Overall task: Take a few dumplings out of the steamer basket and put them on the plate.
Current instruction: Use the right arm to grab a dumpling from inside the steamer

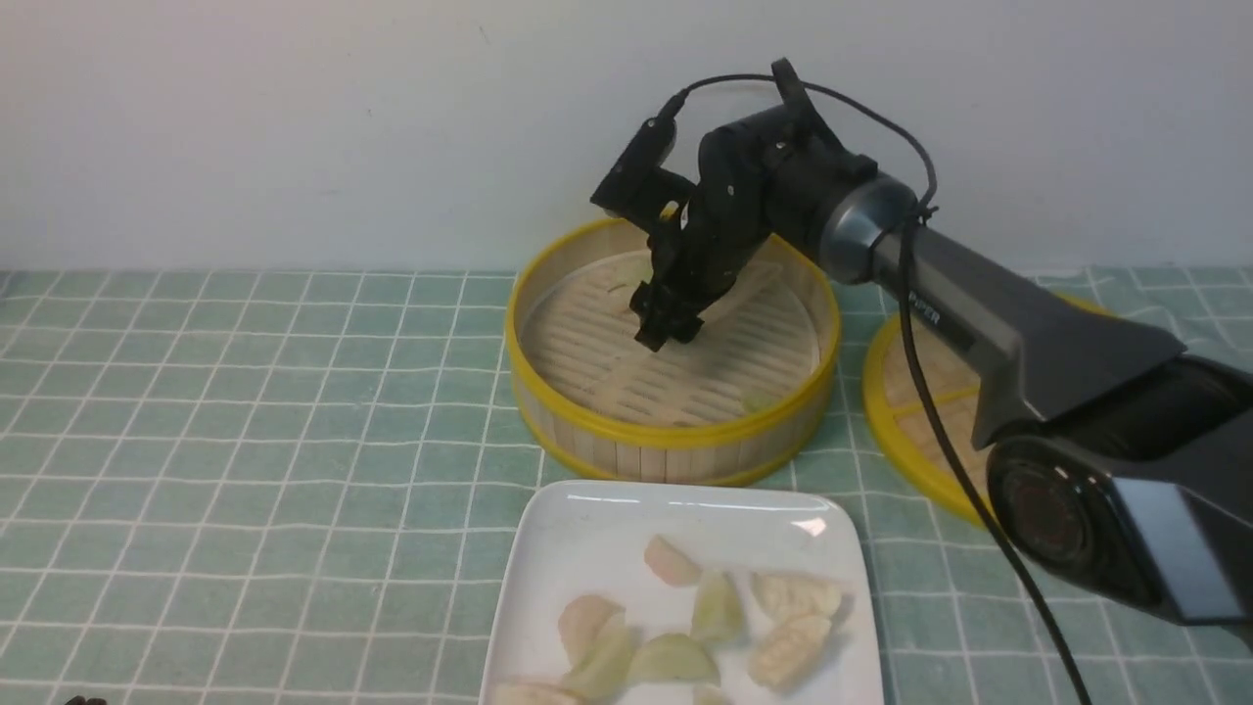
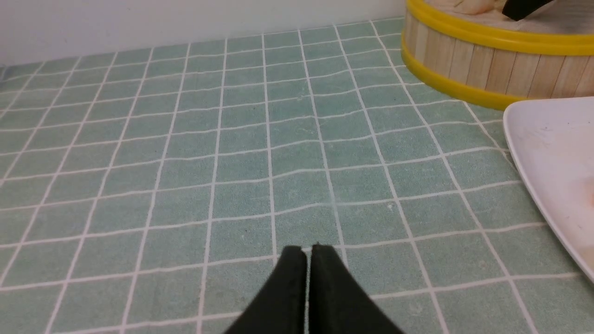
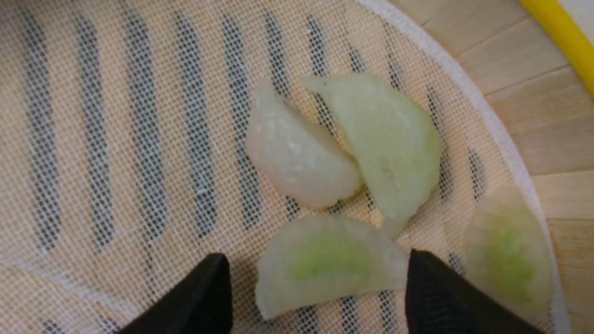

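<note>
Black right claw [image 3: 316, 257], wide open, empty, astride a pale green dumpling [image 3: 325, 271] in the steamer basket [image 1: 675, 436].

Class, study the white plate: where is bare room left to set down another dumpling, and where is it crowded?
Bare: the far strip of the plate, between its rim facing the steamer basket and the rearmost pinkish dumpling; also a narrow margin along its left edge. Crowded: the near half, where the dumplings cluster closely, several touching.

Glossy dumplings [image 3: 297, 157] lie on a fine mesh liner [image 3: 116, 139] in the slatted-wood basket [image 1: 675, 455]; plate [image 1: 587, 534] glossy, worktop [image 1: 245, 411] matt cloth.
</note>
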Available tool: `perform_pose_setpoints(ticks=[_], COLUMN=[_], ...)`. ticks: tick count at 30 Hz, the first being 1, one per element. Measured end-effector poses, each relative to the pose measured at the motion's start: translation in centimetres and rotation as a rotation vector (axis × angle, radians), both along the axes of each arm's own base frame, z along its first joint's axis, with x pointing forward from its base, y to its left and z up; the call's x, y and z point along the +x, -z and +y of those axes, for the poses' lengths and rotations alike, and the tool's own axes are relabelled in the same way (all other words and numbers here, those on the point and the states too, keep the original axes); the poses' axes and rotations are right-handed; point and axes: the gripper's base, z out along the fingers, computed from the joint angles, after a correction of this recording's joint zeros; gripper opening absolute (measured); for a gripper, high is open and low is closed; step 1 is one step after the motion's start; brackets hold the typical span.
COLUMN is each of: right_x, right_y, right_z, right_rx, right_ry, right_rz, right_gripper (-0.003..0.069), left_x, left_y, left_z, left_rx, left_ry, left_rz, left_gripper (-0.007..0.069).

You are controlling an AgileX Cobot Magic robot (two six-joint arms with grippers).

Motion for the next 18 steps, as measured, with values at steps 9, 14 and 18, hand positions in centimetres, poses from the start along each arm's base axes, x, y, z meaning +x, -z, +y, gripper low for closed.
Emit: perform_pose_setpoints(ticks=[9, 14, 18], right_x=[-0.8, -1.1, -0.5], right_y=[-4.8, -8.7, -7.5], right_z=[-0.6, -0.6, -0.3], right_rx=[0.065, 0.177, 0.205], right_ry=[0.151, 0.205, 0.248], right_rz=[0.051, -0.013, -0.014], right_gripper=[0.0413, 0.0409, 0.0409], left_x=[0.0, 0.0, 0.0], left_y=[0.0, 0.0, 0.0], left_z=[0.0, 0.0, 0.0], left_rx=[0.0, 0.0, 0.0], left_ry=[0.0, 0.0, 0.0], left_rz=[0.0, 0.0, 0.0], left_gripper=[-0.0006, -0.0006, -0.0006])
